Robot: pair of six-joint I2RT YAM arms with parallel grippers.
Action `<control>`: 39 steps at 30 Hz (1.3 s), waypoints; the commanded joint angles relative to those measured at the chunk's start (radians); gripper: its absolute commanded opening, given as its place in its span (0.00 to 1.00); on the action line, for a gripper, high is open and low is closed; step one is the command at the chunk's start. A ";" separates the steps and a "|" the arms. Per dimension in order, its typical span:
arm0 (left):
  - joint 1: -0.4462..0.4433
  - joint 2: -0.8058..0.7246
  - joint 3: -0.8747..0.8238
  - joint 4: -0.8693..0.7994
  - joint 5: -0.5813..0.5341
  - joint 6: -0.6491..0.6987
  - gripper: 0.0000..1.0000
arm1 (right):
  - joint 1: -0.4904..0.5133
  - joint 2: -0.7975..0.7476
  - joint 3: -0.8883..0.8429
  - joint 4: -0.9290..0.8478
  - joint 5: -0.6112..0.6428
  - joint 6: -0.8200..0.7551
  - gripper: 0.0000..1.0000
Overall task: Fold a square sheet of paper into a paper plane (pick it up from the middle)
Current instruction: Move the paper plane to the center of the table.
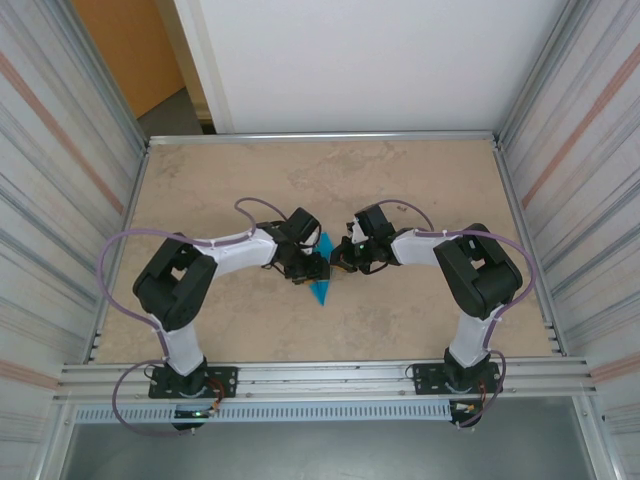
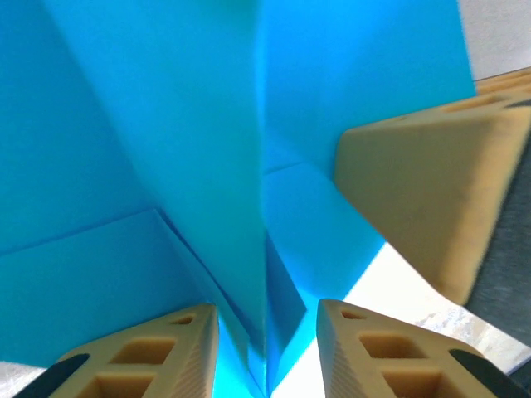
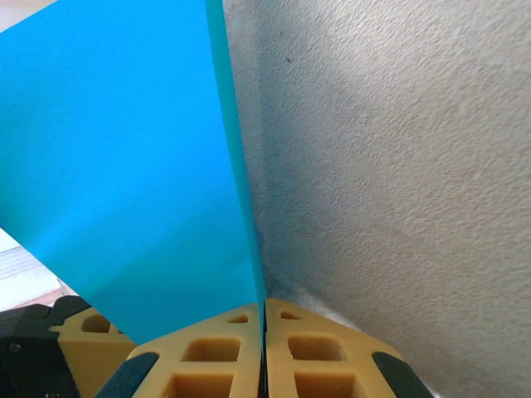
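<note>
top external: beige table (image 1: 400,180), ribbed walls (image 1: 50,170).

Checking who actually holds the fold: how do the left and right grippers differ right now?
The right gripper is shut; the left gripper stands open. The right gripper pinches the paper at a flat edge; the left gripper straddles its folded crease. Both are tan-tipped and at the same paper.
</note>
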 commanded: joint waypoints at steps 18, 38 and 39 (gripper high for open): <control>-0.028 0.056 0.086 -0.105 -0.126 -0.071 0.22 | -0.020 -0.086 -0.007 -0.042 0.038 0.029 0.37; -0.034 0.130 0.232 -0.240 -0.155 0.032 0.21 | -0.172 -0.359 -0.100 -0.214 0.251 -0.060 0.64; -0.039 0.137 0.240 -0.250 -0.162 0.029 0.21 | -0.173 -0.359 -0.101 -0.210 0.250 -0.058 0.64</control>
